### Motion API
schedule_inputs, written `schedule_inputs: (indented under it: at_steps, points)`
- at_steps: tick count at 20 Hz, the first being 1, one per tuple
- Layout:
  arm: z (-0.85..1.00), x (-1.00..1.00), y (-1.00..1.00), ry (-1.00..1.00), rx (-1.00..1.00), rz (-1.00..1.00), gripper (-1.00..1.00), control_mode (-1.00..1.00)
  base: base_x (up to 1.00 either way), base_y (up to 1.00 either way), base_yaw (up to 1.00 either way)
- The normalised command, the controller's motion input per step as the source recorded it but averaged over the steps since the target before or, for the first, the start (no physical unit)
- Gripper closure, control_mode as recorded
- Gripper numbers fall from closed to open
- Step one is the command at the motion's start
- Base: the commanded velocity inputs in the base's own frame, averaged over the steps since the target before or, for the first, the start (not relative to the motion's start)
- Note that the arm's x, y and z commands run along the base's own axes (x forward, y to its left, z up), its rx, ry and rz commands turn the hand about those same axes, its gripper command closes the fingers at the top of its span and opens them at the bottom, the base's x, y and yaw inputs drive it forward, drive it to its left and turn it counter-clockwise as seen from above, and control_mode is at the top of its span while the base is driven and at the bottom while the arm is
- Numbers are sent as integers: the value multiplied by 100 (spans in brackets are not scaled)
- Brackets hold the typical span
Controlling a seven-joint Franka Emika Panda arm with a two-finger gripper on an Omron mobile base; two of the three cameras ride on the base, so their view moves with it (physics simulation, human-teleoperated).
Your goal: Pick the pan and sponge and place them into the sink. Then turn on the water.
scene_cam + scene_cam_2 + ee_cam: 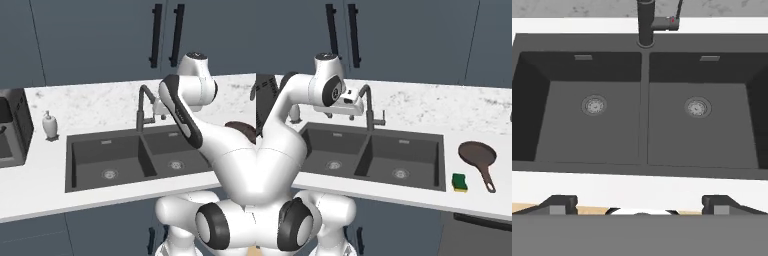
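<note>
The gripper [640,202] is carried high above the sink [640,171], looking straight down into it, and its two tips are spread wide with nothing between them. That reads as a surveying pose: both basins, both steel drains and the centre divider are framed squarely, so the drop zone is being sized up before anything is fetched.

Both basins are seen bare, and no stream is falling from the tap [370,107], so nothing of the task is judged done yet.

In the right base view the pan [477,153] is laid flat on the counter [421,107], well to the right of the sink, its handle pointed toward the counter's front edge. That handle is probably the easiest place for a narrow two-finger hold. The sponge [459,182] is set just beside the sink's right rim, near the front edge, apart from the pan.

The hand is held beside the tap, over the middle of the sink. A long swing to the right is called for next, and the tall tap will have to be cleared on the way.
</note>
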Motion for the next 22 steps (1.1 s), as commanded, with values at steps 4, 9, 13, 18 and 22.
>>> schedule_inputs:
  at_steps: [4, 9, 13, 18, 22]
  points:
    - [0, 0, 0, 0, 0, 0, -100, 100, 0, -62, -4]
    - [0, 0, 0, 0, 0, 0, -100, 100, 4, -66, -3]
    - [0, 0, 0, 0, 0, 0, -100, 100, 10, -61, -3]
    - [0, 0, 0, 0, 0, 0, -100, 100, 3, -35, -1]
    - [0, 0, 0, 0, 0, 0, -100, 100, 0, -1, 0]
